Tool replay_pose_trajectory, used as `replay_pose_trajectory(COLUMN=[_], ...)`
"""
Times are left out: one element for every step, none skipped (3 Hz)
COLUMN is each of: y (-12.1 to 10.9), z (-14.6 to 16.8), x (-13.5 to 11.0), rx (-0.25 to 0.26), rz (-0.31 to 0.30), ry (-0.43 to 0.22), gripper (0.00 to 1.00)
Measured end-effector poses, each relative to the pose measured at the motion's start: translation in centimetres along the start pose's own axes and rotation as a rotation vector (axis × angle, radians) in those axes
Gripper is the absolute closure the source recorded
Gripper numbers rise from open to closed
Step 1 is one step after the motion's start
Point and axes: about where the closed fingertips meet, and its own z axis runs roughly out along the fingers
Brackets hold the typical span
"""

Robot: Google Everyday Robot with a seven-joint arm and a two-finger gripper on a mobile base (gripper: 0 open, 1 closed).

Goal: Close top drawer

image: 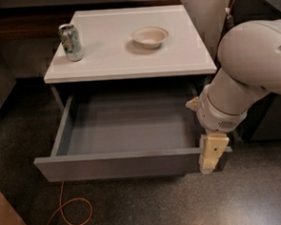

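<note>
The top drawer (127,127) is a wide grey drawer pulled far out from under the white cabinet top (113,63). Its floor is bare. Its plain flat front panel (120,164) faces the camera. My gripper (208,163) hangs from the big white arm (252,64) at the right. It points down at the right end of the front panel, overlapping the drawer's front right corner. I cannot tell whether it touches the panel.
A green-and-white can (71,42) stands on the left of the cabinet top and a shallow cream bowl (149,36) near its middle. An orange cable (65,209) loops on the speckled floor in front. Dark furniture stands behind the arm on the right.
</note>
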Motion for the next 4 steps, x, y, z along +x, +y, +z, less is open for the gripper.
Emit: replay_pose_trajectory(y=[0.0,0.3,0.7,0.9], z=[0.0,2.0,5.0,6.6], x=[0.0,-0.3,-0.9,-1.6], rx=[0.001,-0.016,-0.030,-0.036], rz=[0.000,-0.018,-0.055,-0.087], ry=[-0.002,0.005,-0.009,-0.030], gripper=[0.00,0.00,0.02,0.24])
